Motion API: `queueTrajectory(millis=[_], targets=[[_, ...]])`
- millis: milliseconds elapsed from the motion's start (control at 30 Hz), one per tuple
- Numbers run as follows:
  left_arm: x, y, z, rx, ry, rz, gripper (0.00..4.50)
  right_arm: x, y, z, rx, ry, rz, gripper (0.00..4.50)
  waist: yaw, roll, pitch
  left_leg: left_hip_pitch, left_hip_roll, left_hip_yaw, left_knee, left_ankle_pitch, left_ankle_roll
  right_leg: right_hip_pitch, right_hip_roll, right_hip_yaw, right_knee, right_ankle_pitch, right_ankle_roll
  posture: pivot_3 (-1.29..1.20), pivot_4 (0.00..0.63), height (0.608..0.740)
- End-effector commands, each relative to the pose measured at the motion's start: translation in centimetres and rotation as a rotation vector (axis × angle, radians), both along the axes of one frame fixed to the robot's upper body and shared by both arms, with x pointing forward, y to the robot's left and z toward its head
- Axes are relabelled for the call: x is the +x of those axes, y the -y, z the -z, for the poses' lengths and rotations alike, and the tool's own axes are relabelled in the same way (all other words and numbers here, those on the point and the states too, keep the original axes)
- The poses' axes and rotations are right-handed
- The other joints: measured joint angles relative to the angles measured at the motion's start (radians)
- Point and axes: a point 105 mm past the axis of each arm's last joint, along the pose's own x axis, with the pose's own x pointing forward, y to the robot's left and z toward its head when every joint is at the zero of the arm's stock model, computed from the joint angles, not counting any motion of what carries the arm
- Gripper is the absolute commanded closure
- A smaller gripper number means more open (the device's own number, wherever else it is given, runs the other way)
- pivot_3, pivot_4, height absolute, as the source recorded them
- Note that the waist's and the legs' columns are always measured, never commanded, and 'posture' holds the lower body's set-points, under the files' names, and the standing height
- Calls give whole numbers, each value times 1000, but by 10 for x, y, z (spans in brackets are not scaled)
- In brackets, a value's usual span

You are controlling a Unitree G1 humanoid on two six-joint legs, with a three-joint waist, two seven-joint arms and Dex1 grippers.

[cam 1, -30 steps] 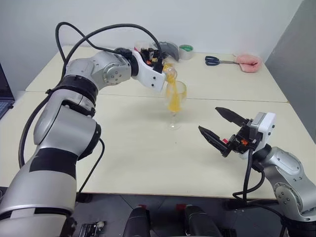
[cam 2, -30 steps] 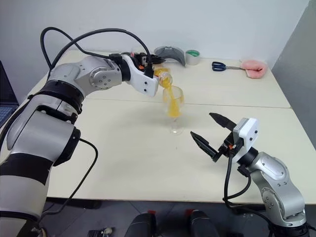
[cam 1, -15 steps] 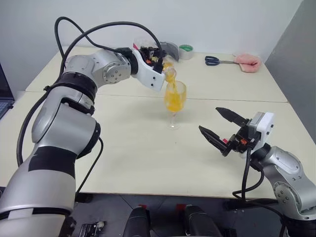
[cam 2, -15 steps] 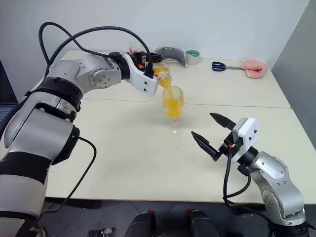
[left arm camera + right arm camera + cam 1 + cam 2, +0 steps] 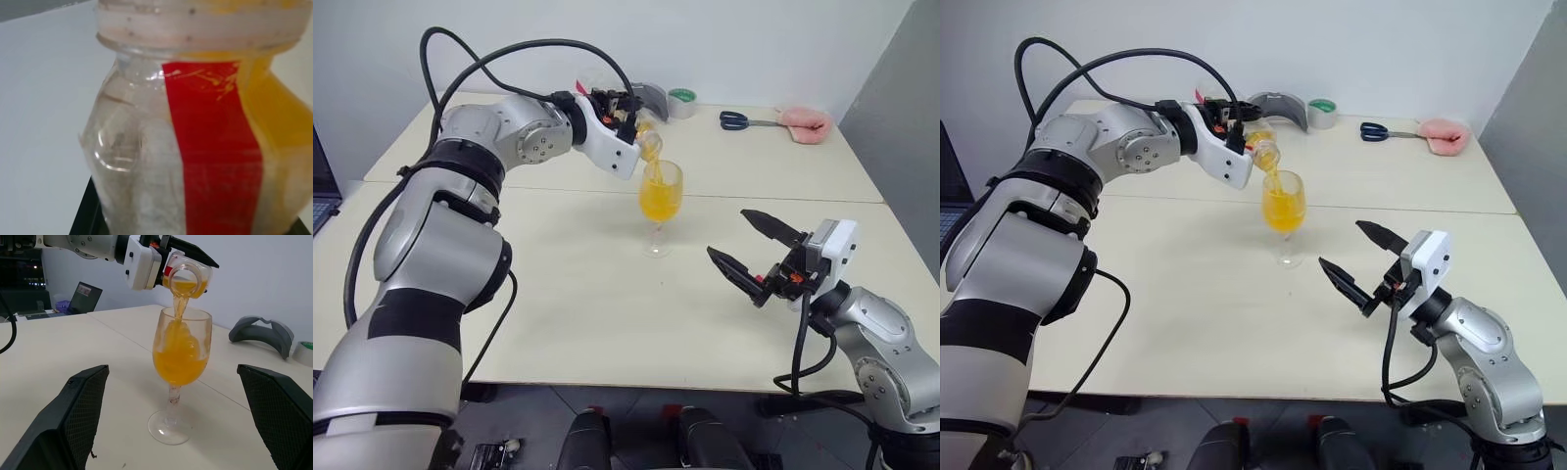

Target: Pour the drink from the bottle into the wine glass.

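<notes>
1. the left hand (image 5: 161,264) pinches the bottle (image 5: 188,279), tipped neck-down over the wine glass (image 5: 660,196) mid-tabletop (image 5: 558,294).
2. the drink (image 5: 178,355) streams from the mouth, at the rim's 11 o'clock, into the bowl, over half full.
3. the bottle's long axis slants toward 4 o'clock; righting it likely means lifting the neck.
4. the right hand (image 5: 752,257) is spread and empty, at the glass's 4 o'clock.

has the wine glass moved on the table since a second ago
No. The wine glass stands at the same spot beside the table seam; only the drink in it has risen.
</notes>
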Motion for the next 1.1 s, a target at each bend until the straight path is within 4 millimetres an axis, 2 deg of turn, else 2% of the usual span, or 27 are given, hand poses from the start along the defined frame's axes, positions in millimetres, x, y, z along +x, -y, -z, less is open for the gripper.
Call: queueTrajectory(millis=[33, 267, 733, 867, 933, 1000, 1100], targets=[[-3, 1, -27, -21, 76, 6, 2821, -3, -2, -7, 7, 35, -17, 0, 0, 0, 0, 0, 0, 0, 0, 0, 0, 0, 0, 0, 0, 0, 0, 0, 150, 740], [-2, 1, -26, -38, 59, 1, 2821, -2, -3, -7, 10, 37, -16, 0, 0, 0, 0, 0, 0, 0, 0, 0, 0, 0, 0, 0, 0, 0, 0, 0, 150, 740], [-12, 3, -24, -255, -129, 71, 2821, -5, -4, -8, 20, 33, -17, 0, 0, 0, 0, 1, 0, 0, 1, 0, 0, 0, 0, 0, 1, 0, 0, 0, 150, 740], [-14, 0, -28, -433, -241, 95, 2821, -5, -5, -8, 19, 28, -30, 0, 0, 0, 0, 1, 0, 0, 1, 0, 0, 0, 0, 0, 2, 0, 0, 0, 150, 740], [-12, -4, -31, -582, -322, 96, 2821, -7, -6, -9, 18, 26, -42, 0, 0, 1, 0, 1, 0, 0, 1, 0, 0, 0, 0, 0, 2, 0, 0, 0, 150, 740], [-9, -13, -31, -757, -406, 84, 2821, -8, -8, -9, 16, 22, -56, 0, -1, 1, -1, 1, 0, 0, 2, 0, 0, 0, 0, 0, 3, 0, 0, 0, 150, 740], [-1, -36, -25, -1038, -489, 20, 2821, -11, -10, -11, 13, 11, -80, 0, -5, 1, -1, 1, 0, 0, 3, 0, 0, 0, 0, 0, 6, 0, 0, 0, 150, 740]])
